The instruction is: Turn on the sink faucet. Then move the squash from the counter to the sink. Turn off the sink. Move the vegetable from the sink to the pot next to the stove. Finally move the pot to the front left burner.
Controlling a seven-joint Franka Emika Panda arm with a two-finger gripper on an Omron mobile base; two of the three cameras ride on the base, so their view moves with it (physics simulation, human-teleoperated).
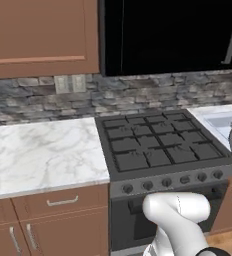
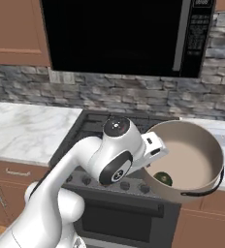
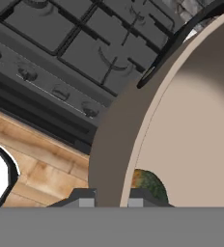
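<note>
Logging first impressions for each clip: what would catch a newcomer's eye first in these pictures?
The big brownish pot, held tilted in the air at the stove's front right corner, with the gripper pinching its rim. The small dark green squash sits low inside it, near the held edge. Next comes the black stove with bare grates, between the marble counter and the pot.
</note>
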